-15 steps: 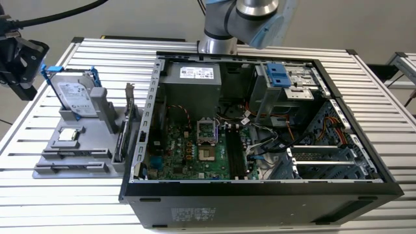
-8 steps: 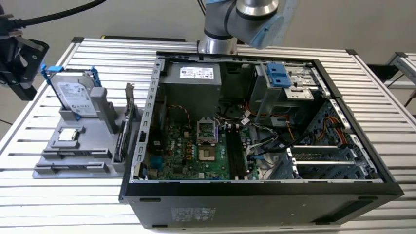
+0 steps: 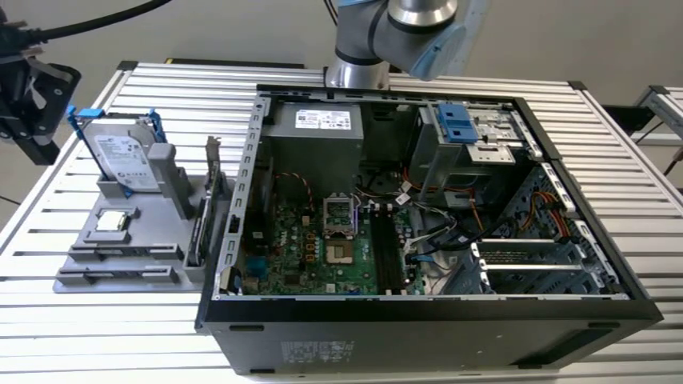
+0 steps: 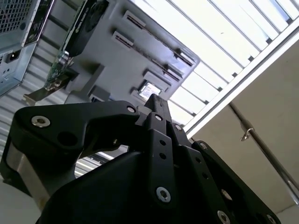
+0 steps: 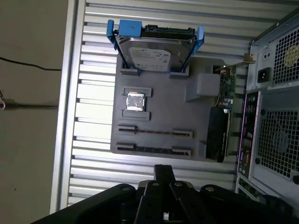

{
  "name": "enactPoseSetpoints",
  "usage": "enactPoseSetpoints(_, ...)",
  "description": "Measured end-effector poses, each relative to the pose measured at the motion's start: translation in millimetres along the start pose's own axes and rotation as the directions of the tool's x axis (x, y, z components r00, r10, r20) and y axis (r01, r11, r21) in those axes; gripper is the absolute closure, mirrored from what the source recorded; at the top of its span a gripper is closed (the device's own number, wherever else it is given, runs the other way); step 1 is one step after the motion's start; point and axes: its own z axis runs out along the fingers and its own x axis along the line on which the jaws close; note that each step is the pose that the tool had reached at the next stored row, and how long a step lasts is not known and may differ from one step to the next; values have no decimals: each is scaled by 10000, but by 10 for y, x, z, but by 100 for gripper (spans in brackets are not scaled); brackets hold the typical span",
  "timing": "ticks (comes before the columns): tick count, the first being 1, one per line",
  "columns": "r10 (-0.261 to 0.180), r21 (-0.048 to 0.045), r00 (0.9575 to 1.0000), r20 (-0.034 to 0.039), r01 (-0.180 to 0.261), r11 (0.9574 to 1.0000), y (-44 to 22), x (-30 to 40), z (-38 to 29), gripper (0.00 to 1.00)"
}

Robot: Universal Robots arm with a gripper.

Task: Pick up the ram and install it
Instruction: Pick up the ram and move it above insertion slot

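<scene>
Black jaws, pinched together and empty, hang clear of the grey parts holder (image 5: 159, 107) at the exterior view's left end of the table (image 3: 64, 320).
The ram (image 5: 154, 150) stands on edge in the holder's nearest slot, between two end clips, near a small square chip (image 5: 136, 101). The blue-framed hard drive (image 5: 150, 53) stands at the holder's far end. The green card (image 5: 227, 84) runs along its right side, next to the open computer case (image 3: 427, 312), whose motherboard (image 3: 309, 248) lies exposed.

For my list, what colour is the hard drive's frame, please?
The frame is blue; clearest in first wrist view.
</scene>
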Motion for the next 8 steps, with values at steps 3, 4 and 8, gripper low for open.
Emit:
enactPoseSetpoints(3, -176, 1, 9998, -8, 176, 9998, 0, 0, 0, 100)
enactPoseSetpoints(4, -238, 1, 9997, -12, 238, 9997, 0, 0, 0, 100)
enactPoseSetpoints(8, -493, 3, 9988, -24, 493, 9988, 1, 0, 0, 100)
